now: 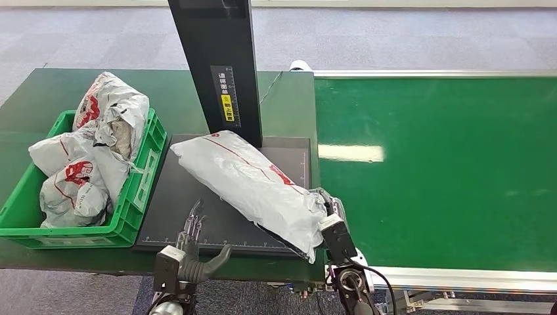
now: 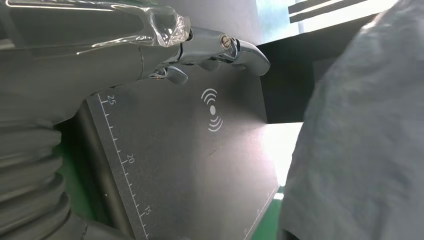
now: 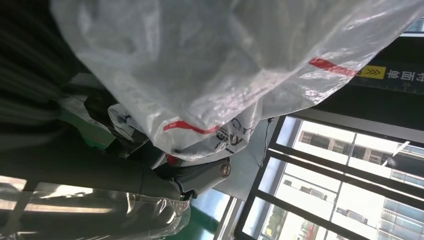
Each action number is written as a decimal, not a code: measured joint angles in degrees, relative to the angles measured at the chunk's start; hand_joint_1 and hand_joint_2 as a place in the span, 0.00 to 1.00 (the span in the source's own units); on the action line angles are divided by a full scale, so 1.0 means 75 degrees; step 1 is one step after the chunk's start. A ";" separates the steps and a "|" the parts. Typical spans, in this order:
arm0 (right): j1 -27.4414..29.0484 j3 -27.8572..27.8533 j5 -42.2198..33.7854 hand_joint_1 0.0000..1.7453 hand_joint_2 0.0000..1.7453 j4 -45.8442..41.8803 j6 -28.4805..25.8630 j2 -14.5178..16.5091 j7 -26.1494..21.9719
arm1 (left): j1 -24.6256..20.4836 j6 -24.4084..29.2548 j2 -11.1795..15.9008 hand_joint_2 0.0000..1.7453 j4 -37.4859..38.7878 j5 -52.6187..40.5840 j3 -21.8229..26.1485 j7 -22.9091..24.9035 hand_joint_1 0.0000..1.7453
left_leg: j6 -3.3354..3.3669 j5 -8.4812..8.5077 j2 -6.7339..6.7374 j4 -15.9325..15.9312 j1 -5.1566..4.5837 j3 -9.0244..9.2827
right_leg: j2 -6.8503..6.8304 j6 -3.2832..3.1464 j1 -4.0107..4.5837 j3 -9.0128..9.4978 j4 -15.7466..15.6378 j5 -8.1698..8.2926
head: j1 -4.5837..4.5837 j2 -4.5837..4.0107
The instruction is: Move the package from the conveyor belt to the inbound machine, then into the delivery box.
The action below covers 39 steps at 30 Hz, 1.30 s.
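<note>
We see the white poly mailer package (image 1: 253, 187) held slantwise above the inbound machine's scanning plate (image 1: 177, 216), its near end at our right hand (image 1: 326, 213), which grips that corner. Our left hand (image 1: 194, 246) rests released beside the package, fingers apart. We judge it soft, light, slippery and saggy; best taken mid-body or supported from both ends toward the green delivery box (image 1: 141, 190).
</note>
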 joint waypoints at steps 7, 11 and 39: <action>-0.0341 0.0043 0.0413 1.00 1.00 0.0398 -0.0229 -0.0042 0.0247 | -0.0029 0.0006 0.0026 1.00 0.0047 0.0006 0.0000 -0.0037 0.00 | 0.0001 0.0001 0.0001 0.0001 0.0000 0.0001 | 0.0000 0.0000 0.0000 0.0001 0.0000 0.0001 | 0.0000 0.0000; -0.0565 0.0058 0.0479 1.00 1.00 0.0564 -0.0258 -0.0085 0.0307 | -0.0033 0.0012 0.0052 1.00 0.0046 0.0007 0.0001 -0.0039 0.00 | 0.0001 0.0001 0.0000 0.0002 0.0000 0.0002 | 0.0000 0.0000 0.0000 0.0001 0.0000 0.0001 | 0.0000 0.0000; -0.2137 -0.0407 0.0766 0.00 1.00 0.2172 -0.0755 -0.0788 0.1166 | -0.0077 0.0047 0.0111 1.00 -0.0009 0.0018 -0.0005 -0.0051 0.00 | 0.0004 0.0004 0.0000 0.0005 -0.0001 0.0001 | 0.0000 0.0000 -0.0001 -0.0001 0.0000 0.0004 | -0.0001 0.0000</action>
